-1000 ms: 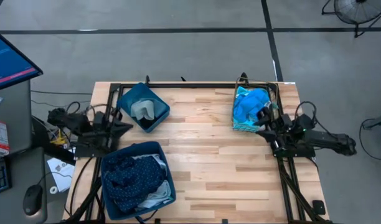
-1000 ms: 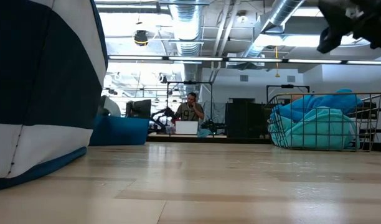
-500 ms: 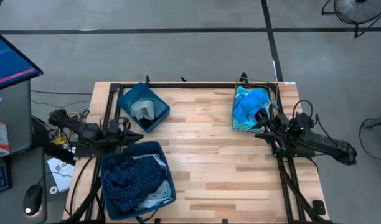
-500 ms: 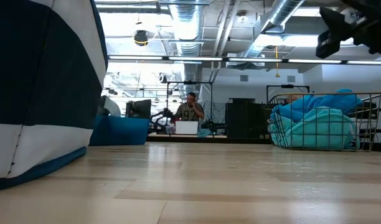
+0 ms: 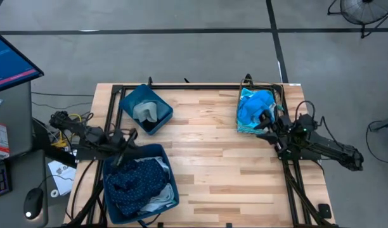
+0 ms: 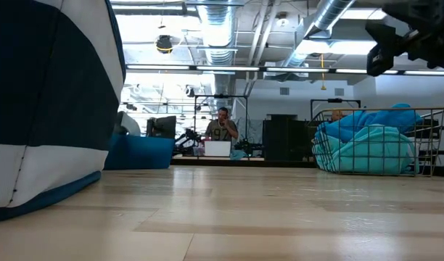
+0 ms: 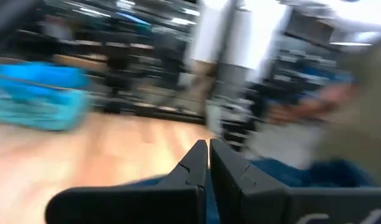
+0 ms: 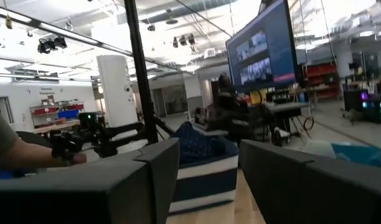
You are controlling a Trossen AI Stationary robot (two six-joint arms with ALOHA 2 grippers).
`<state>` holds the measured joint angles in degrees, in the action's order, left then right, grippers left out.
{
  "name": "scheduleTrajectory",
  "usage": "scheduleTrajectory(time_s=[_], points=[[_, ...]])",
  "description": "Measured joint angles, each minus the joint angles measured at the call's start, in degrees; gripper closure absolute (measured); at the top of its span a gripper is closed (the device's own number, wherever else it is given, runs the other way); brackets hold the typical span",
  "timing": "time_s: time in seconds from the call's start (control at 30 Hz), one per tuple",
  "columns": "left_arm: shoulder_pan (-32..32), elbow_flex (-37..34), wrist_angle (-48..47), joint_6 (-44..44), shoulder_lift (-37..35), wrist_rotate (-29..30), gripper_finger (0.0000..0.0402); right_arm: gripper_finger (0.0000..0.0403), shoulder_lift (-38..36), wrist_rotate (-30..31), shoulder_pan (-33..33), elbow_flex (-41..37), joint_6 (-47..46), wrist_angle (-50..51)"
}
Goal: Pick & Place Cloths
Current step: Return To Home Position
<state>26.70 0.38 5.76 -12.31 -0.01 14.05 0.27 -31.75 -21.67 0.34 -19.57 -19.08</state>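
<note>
The wire-mesh basket (image 5: 278, 95) at the table's far right holds a bright blue cloth (image 5: 256, 104) on a turquoise-and-white one (image 5: 246, 126); both show in the low view (image 6: 371, 148). A navy dotted cloth (image 5: 132, 180) and a pale grey-blue one (image 5: 157, 201) fill the large bin. A small grey-green cloth (image 5: 145, 112) lies in the small bin. My left gripper (image 5: 127, 137) (image 7: 208, 146) is shut and empty over the large bin's far rim. My right gripper (image 5: 268, 123) (image 8: 209, 162) is open beside the basket's near right corner, raised above the table.
The large dark-blue bin (image 5: 170, 166) stands at the near left, filling the low view's left (image 6: 48, 109). The small dark-blue bin (image 5: 162, 120) sits at the far left. Bare wood (image 5: 213, 164) lies between the bins and the basket. A person (image 6: 222, 127) sits beyond the table.
My left gripper has swung from the gap between the bins toward the table's near edge, over the large bin's far rim, turning as it went. My right gripper has edged toward the wire basket. No cloth has moved.
</note>
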Motion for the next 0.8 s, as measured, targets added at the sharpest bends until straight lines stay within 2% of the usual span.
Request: scheduleTrajectory(time_s=[0.07, 0.13, 0.33, 0.57, 0.8], points=[[0.0, 0.0, 0.2, -0.4, 0.0, -4.4, 0.0401, 0.0237, 0.0, 0.0, 0.0, 0.0, 0.0, 1.6], [0.0, 0.0, -0.5, -0.3, 0.0, -5.0, 0.0401, 0.0238, 0.0, 0.0, 0.0, 0.0, 0.0, 3.6], [0.0, 0.0, -2.4, 3.2, 0.0, -4.9, 0.0401, 0.0236, 0.0, 0.1, -0.2, 0.0, 0.0, 4.8], [0.0, 0.0, -2.3, 1.2, 0.0, -6.4, 0.0401, 0.0238, 0.0, 0.2, -1.8, 0.0, 0.8, 5.9], [0.0, 0.0, -2.2, 1.3, 0.1, -3.3, 0.0401, 0.0237, 0.0, 0.3, -2.9, 0.0, 1.5, 10.9]])
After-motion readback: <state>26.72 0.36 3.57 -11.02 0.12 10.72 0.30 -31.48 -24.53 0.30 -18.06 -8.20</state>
